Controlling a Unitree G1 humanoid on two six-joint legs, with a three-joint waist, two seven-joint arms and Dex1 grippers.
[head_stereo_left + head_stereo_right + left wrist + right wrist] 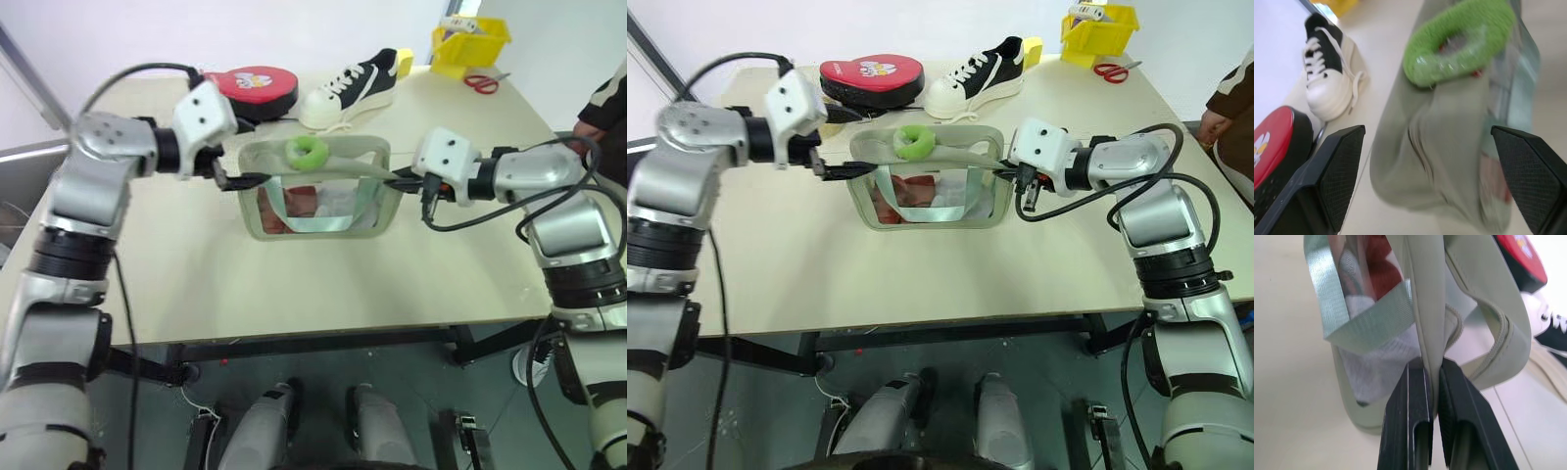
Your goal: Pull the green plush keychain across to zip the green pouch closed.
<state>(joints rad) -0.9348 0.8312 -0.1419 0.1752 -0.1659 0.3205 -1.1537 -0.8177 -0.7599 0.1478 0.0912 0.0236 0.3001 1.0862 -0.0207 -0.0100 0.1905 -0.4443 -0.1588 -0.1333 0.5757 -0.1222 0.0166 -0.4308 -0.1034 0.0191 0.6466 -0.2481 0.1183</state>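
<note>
Both arms reach inward over the table (294,294) toward the green pouch (318,227), which stands upright near the table's middle. At the pouch's right end, the right gripper (400,180) is clamped on its edge, fingers (1405,421) pressed flat against the fabric. At the pouch's left end, the left gripper (231,180) has its 2 fingers (1337,171) spread wide, holding nothing. On the pouch's top rests the green plush keychain (306,151). Behind the pouch lie a red case (253,86) and a sneaker (351,86).
</note>
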